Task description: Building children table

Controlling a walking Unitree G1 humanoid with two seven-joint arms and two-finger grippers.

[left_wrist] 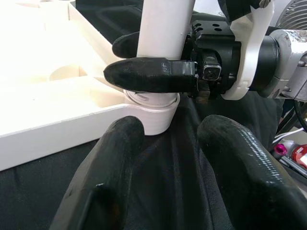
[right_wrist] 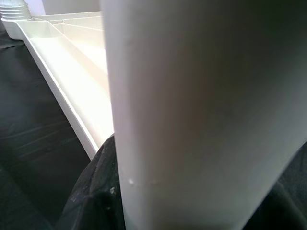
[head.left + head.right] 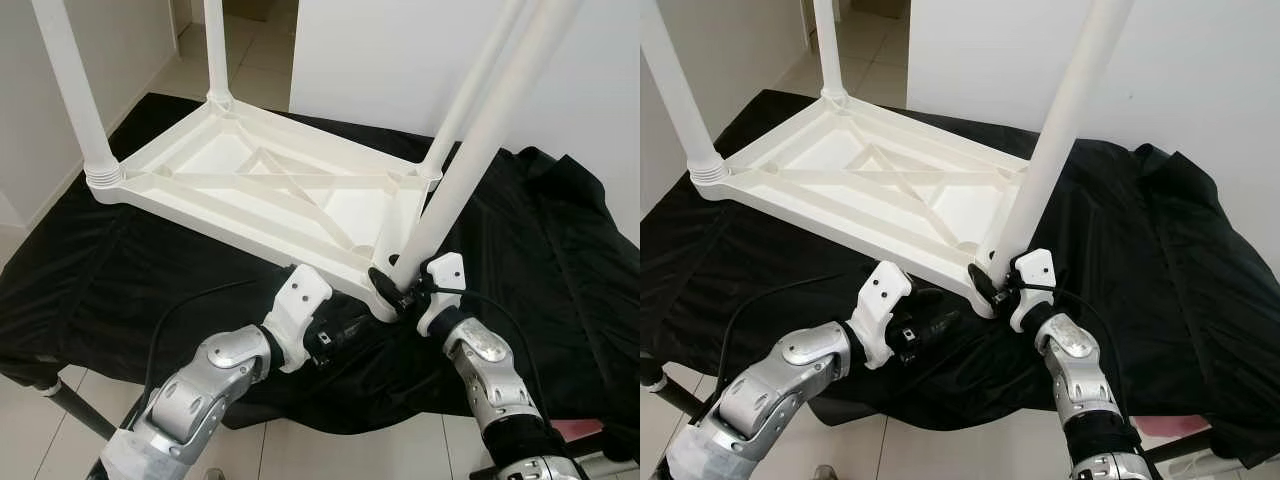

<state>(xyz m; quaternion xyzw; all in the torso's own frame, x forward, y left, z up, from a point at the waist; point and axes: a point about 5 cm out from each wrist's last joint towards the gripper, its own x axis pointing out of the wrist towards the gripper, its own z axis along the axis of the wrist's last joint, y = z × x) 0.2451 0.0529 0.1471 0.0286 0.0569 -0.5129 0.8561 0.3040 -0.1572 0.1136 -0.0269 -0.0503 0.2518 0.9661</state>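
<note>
- Children table (image 3: 290, 190): we see the white plastic top lying upside down on a worktop covered with a black cloth (image 3: 120, 270). Its ribbed underside faces up.
- Legs fitted: 3 legs stand upright in their corner sockets, namely the near-left leg (image 3: 70, 90), the far-left leg (image 3: 217, 50) and the far-right leg (image 3: 470, 95). We judge these 3 as done, though we cannot tell how tightly each one is seated.
- Leg in hand: the 4th leg (image 3: 480, 140) stands in the near-right corner socket (image 1: 153, 112), leaning slightly. Its lower end is inside the socket collar.
- Right claw (image 3: 400, 288): closed around the base of the 4th leg just above the socket. In the left wrist view, 1 black finger (image 1: 148, 75) crosses the front of the leg and the other shows behind it. In the right wrist view, the leg sits close in front of the lens.
- Left claw (image 1: 168, 158): open and holding nothing. Its 2 fingers are spread just beside the near-right corner, over the cloth and clear of the table edge.
- Progress: we judge assembly as nearly complete, with 3 of 4 legs placed.
- Remaining: seat the 4th leg fully, release it, then turn the table onto its legs.
</note>
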